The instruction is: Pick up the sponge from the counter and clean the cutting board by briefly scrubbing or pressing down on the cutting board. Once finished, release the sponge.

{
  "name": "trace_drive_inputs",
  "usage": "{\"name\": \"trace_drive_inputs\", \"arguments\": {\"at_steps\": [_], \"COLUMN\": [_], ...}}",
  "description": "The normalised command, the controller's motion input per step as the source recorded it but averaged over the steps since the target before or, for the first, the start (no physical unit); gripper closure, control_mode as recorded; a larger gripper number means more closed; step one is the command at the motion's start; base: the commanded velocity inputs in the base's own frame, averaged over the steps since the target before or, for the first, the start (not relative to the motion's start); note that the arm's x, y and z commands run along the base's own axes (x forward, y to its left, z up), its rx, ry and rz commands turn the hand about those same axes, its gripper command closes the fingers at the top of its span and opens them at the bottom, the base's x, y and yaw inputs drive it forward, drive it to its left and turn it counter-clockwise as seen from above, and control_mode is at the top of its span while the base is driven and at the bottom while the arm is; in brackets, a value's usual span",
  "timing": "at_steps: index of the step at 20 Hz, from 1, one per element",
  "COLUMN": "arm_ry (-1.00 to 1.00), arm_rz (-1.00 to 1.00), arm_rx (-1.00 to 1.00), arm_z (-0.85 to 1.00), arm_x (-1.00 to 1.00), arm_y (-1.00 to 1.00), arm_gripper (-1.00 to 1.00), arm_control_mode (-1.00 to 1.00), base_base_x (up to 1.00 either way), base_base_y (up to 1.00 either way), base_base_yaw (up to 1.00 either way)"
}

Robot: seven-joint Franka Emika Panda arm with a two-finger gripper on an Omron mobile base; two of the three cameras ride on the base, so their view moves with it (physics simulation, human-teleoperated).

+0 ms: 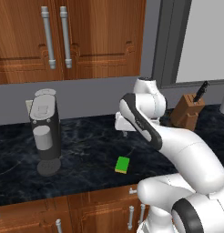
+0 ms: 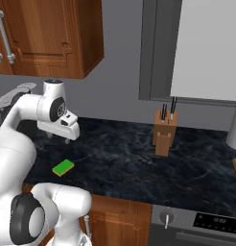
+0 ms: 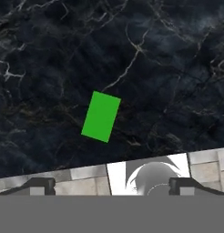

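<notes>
1. Risk: pincer (image 2: pixel 68 140) hangs well above the table (image 1: pixel 86 150), fingers spread wide, holding nothing. The sponge (image 1: pixel 122 164) sits off-centre and skewed in the hand view; a straight descent could land a finger on top of it or nudge it aside.
2. Risk: sponge lies near the table's front edge; a push could send it over.
3. Sponge: small flat block, bright green top, yellow layer at its side, lying flat.
</notes>
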Motion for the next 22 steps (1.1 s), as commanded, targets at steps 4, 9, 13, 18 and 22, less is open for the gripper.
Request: {"name": "trace_drive_inputs", "arguments": {"at_steps": [4, 9, 13, 18, 22], "arm_ry": [0.07, 0.00, -0.01, -0.04, -0.06], "arm_rz": [-0.03, -0.01, 0.00, 0.00, 0.00], "arm_rx": [-0.02, -0.04, -0.06, -0.05, 0.00], "arm_z": [-0.51, -0.37, -0.36, -0.37, -0.28], "arm_x": [0.00, 0.00, 0.00, 0.02, 0.06], "arm_y": [0.09, 0.04, 0.04, 0.09, 0.00], "arm_gripper": [-1.00, -1.00, -1.00, -1.00, -1.00], "arm_control_mode": [-1.00, -1.00, -1.00, -1.00, -1.00], "base_base_x": [0.00, 0.00, 0.00, 0.00, 0.00], "base_base_y": [0.00, 0.00, 0.00, 0.00, 0.00], "base_base_yaw": [0.00, 0.00, 0.00, 0.00, 0.00]}}
